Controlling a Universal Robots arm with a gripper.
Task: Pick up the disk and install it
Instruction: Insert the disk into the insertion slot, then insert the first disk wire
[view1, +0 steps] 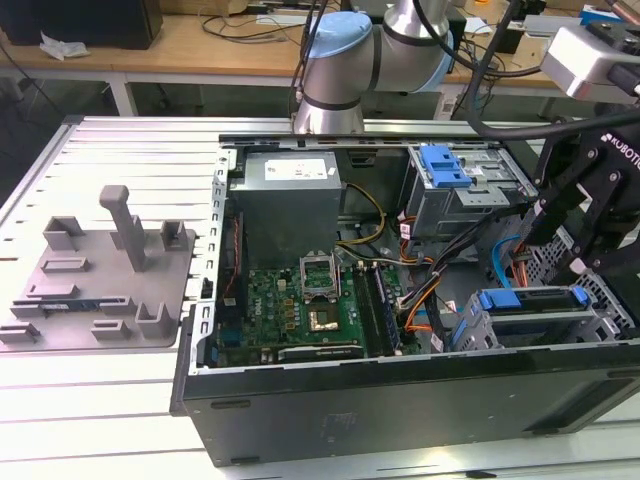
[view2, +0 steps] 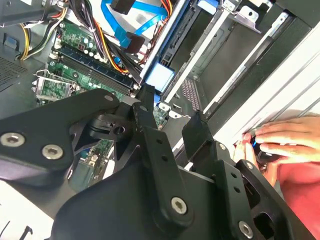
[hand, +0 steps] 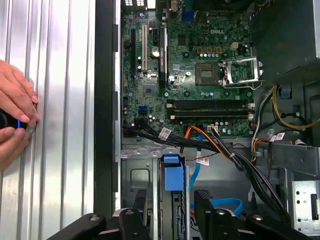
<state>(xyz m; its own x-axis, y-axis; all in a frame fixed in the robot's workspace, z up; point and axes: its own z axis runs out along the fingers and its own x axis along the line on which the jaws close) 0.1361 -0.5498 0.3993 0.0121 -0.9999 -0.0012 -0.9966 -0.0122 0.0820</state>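
Across the ribbed metal worktop (view1: 120, 150) we are looking at an open computer case (view1: 400, 400) lying on its side, with a grey fixture plate (view1: 110, 290) sitting beside it on the exterior view's left. We are finding the disk (view1: 530, 300) inside the case at the exterior view's right, lying in the metal drive cage with its blue carrier frame showing at both ends. In both wrist views its blue end tab is sitting in the bay just past the claw's tips. The claw (hand: 171, 205) is hovering right over that bay with its two black fingers (hand: 202, 210) spread apart, and we are seeing nothing pinched between them. We are judging from this that the pick-up and the carry are done and the disk is resting in its slot. Whether it is pushed fully home and latched we cannot tell, so we are treating the seating as the part that may be unfinished. A person's hand (hand: 15, 120) is resting on a small black device (hand: 7, 121) on the worktop outside the case wall, well apart from the motherboard (hand: 200, 75).
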